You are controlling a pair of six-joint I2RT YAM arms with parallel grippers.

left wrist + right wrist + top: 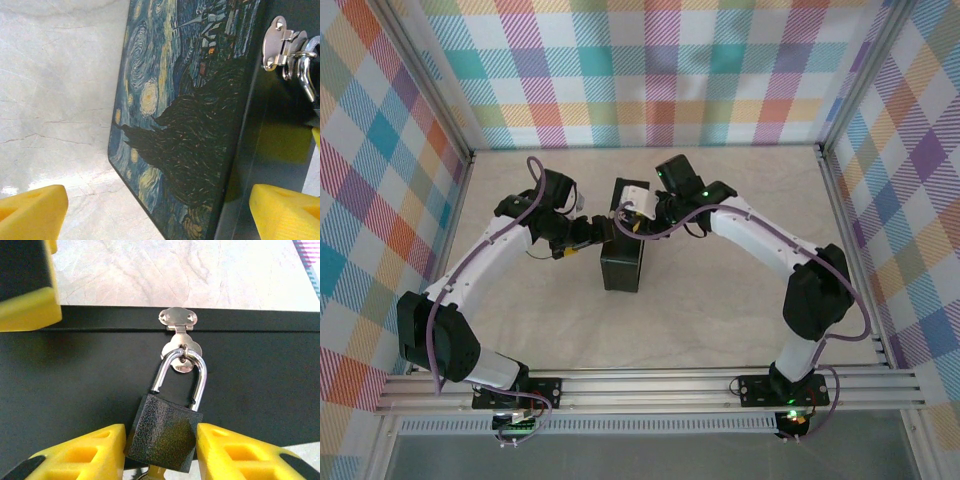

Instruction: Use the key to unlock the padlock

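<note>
The workspace is enclosed on three sides by pastel plaid-patterned walls (650,70). Its floor is a pale, marble-veined bench (720,330), edged at the near side by ribbed aluminium rails (650,385). The white-and-black left arm (490,255) and right arm (770,235) are bent inward toward the bench's middle. A rectangular black tin box (622,268) is set there, its long axis running from near to far. Its lid, painted with a swirling blue-and-yellow night sky (185,125), is shown in the left wrist view.

The left jaws are spread wide, with their yellow fingertips (30,210) well apart, one over the bench and the other by the box's black side.

The right jaws are narrowed onto a small black padlock with a silvery shackle (162,432), and their yellow fingertips (95,452) are laid against both sides of its body. The padlock is hung from a small silvery hasp (179,322) on the box's black side wall. Its long axis is seen running almost top to bottom in the right wrist view, slightly tilted. The shackle is pointed up at the hasp, and the base is pointed down and a little leftward.

Just below that base, a sliver of the tiny, thin silvery metal key (148,473) is glimpsed. Its direction cannot be told.
</note>
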